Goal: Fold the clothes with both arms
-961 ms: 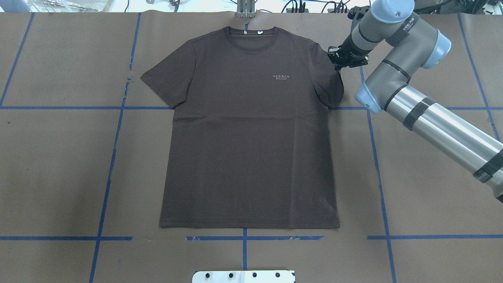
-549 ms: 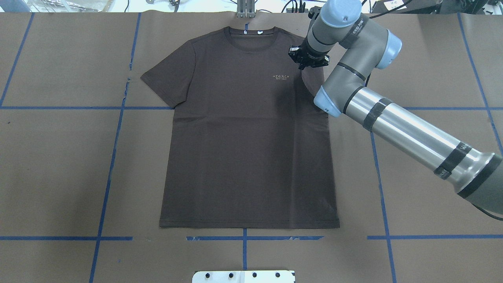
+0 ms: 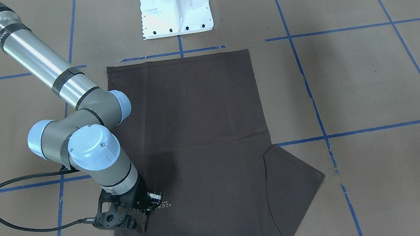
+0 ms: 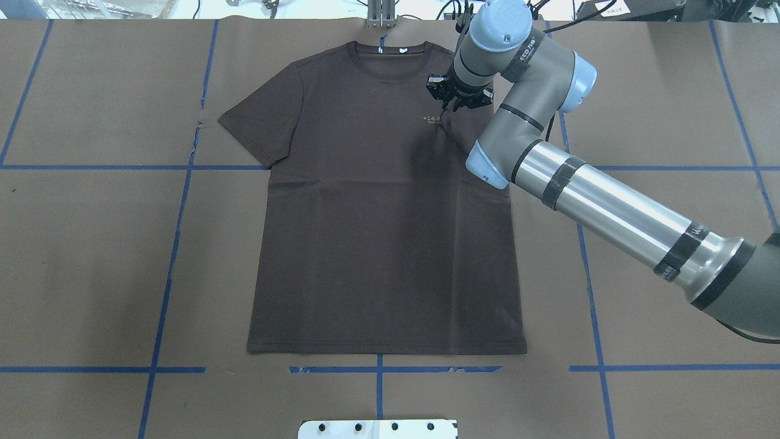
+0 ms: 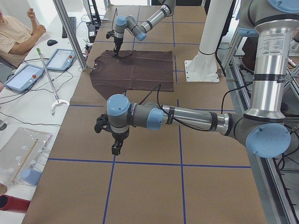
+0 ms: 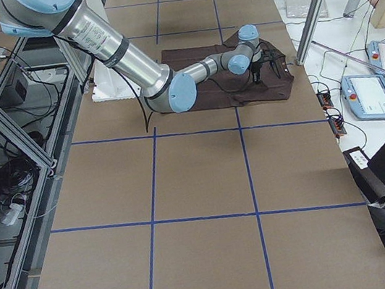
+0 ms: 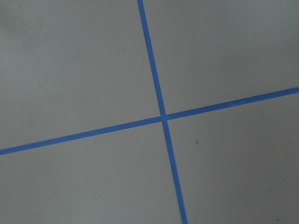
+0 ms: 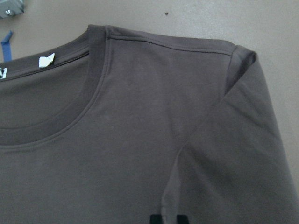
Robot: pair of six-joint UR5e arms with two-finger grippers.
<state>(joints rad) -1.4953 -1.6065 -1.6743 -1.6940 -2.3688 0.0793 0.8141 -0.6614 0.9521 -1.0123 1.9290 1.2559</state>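
Observation:
The clothes are one dark brown T-shirt (image 4: 378,231) lying flat, front up, collar (image 4: 390,58) toward the far edge. My right gripper (image 4: 453,105) is opening on the right sleeve, which it has folded inward over the chest beside the pale logo (image 4: 432,118). From the front, this gripper (image 3: 144,212) is low over the fabric. In the right wrist view the folded sleeve (image 8: 233,154) crosses the shirt, with black fingertips (image 8: 159,218) at the bottom edge. The other sleeve (image 4: 256,122) lies spread out. My left gripper (image 5: 115,148) hangs over bare table far from the shirt; I cannot tell its state.
A white pedestal base (image 3: 175,9) stands at the near table edge behind the hem. Blue tape lines grid the brown table, one crossing (image 7: 163,116) under the left wrist. A metal post (image 4: 381,15) sits beyond the collar. A person (image 5: 16,35) and tablets (image 5: 23,77) are off the far side.
My right gripper has travelled left from the sleeve's outer edge to the chest logo, drawing the sleeve over the shirt body. The rest of the shirt has not shifted.

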